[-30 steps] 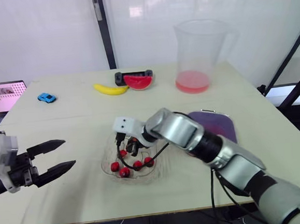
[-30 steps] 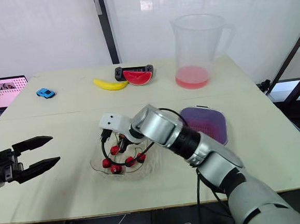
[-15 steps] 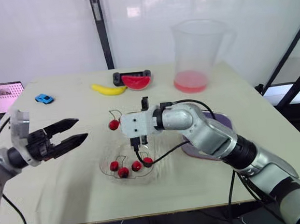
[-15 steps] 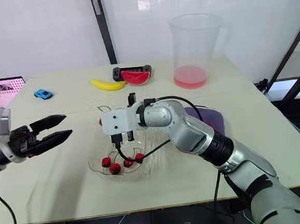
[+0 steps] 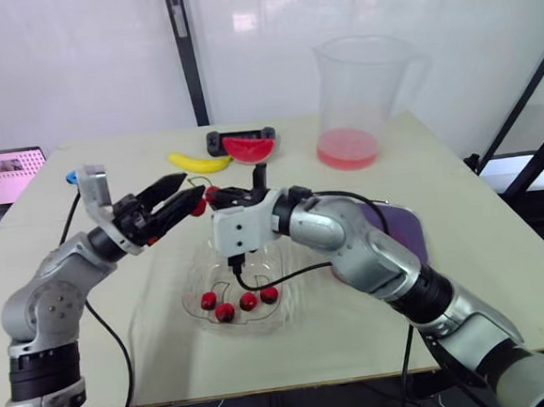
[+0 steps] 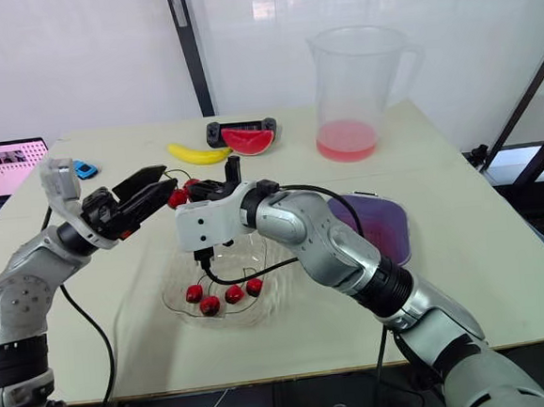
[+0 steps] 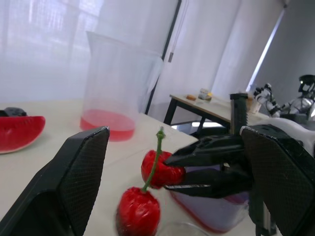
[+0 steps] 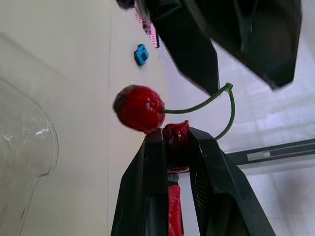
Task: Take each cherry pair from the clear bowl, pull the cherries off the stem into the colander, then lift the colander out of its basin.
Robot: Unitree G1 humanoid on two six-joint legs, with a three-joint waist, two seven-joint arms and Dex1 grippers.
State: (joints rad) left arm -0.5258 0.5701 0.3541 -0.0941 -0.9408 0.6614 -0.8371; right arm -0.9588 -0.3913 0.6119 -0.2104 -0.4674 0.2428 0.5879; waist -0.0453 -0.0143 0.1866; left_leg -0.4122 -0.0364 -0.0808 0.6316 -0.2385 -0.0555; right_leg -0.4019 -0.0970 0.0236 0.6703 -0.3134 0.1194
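I've got the right claw (image 8: 174,137) up out of the clear bowl (image 5: 190,299) now, clenched on one cherry of the cherry pair (image 7: 156,169) above it. Left claw (image 5: 193,186) has swung in, spread wide around the stem, probably not touching yet. Pull comes next, but we're beside the purple colander (image 6: 387,227), not over it.

Right gripper (image 8: 175,137) jaws clamped; left gripper (image 5: 194,189) jaws apart.
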